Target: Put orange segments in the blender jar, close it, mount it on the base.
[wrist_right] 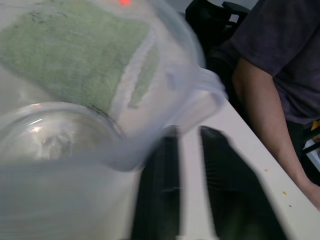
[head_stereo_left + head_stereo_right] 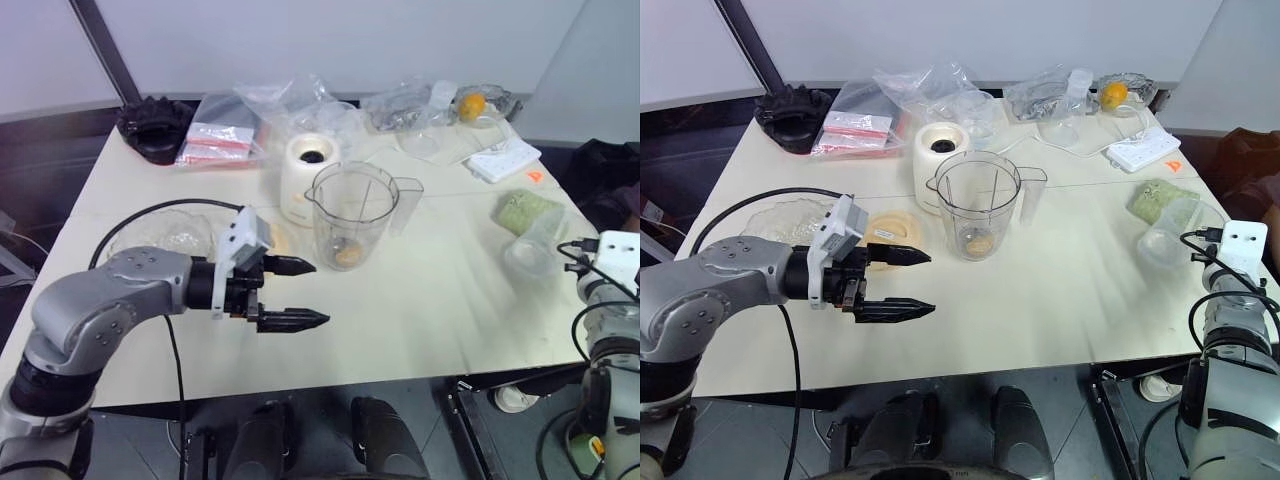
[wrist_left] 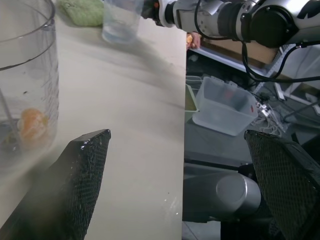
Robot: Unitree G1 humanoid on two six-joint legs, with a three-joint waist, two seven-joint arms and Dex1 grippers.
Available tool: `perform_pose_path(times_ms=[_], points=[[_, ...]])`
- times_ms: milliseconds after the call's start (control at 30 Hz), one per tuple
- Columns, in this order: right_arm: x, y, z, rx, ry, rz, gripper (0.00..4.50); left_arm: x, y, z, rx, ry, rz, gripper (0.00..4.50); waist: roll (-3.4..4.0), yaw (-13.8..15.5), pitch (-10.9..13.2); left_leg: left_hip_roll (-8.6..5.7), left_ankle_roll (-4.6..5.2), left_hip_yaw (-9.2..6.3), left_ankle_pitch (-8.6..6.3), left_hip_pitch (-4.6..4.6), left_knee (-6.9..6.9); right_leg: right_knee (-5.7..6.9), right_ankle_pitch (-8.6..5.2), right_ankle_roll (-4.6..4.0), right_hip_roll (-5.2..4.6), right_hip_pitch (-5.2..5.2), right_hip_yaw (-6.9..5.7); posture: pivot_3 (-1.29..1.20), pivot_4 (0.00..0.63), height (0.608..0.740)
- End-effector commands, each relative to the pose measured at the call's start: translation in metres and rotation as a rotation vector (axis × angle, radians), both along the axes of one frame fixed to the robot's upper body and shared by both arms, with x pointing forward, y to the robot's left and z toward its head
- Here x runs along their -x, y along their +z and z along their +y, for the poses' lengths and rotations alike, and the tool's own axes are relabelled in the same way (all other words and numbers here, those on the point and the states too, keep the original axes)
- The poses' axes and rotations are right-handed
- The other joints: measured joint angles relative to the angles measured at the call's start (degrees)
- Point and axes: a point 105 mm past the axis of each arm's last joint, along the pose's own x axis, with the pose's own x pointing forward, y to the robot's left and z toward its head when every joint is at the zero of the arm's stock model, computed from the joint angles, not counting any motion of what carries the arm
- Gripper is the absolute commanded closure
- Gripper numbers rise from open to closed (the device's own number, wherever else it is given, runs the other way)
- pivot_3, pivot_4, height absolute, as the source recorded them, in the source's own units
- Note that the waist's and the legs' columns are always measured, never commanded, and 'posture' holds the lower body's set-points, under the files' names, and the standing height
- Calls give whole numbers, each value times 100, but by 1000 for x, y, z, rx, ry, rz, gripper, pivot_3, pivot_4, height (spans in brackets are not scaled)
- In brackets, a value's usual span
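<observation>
Table (image 2: 440, 320) carrying blender jar (image 2: 352, 215) upright mid-top, touching base (image 2: 303, 175) behind it. Left gripper (image 2: 302, 292) spread wide, empty, beside jar. Right gripper (image 1: 187, 185) pinched nearly shut beside clear tub (image 1: 75, 150). Orange segments (image 2: 347, 254) at jar bottom.

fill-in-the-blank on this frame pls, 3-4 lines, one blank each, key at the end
1. The orange segment lies at the bottom of the ____.
2. The blender jar stands on the table, right in front of the cream-white ____.
3. The left pincer hovers beside the jar with its fingers ____.
4. Under the clear tub by the table's right edge lies a ____ cloth.

Missing words: blender jar; base; open; green
</observation>
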Motion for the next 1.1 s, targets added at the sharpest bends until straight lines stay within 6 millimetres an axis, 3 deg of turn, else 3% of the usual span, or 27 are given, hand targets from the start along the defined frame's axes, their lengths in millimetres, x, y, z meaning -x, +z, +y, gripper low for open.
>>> perform_pose_path(times_ms=[33, 467, 1100], points=[[0, 10, -4, 16, -12, -32, 4485, 5, 8, 0, 10, -9, -39, 0, -1, -7, 0, 0, 0, 0, 0, 0, 0, -1, 0, 0, 0, 0, 0, 0, 150, 740], [7, -6, 1, -23, -9, -50, 4485, 2, 7, -3, 19, -7, -39, 0, -1, -15, 1, 0, 0, 0, 0, 5, -1, 0, 0, 0, 2, 3, 3, 0, 150, 740], [-16, -17, 45, -89, 206, -41, 4485, -2, 2, -4, 16, -17, -34, 0, -2, -36, 1, 3, 0, 3, 0, 12, -2, 1, 0, 0, 6, 5, 5, 0, 150, 740]])
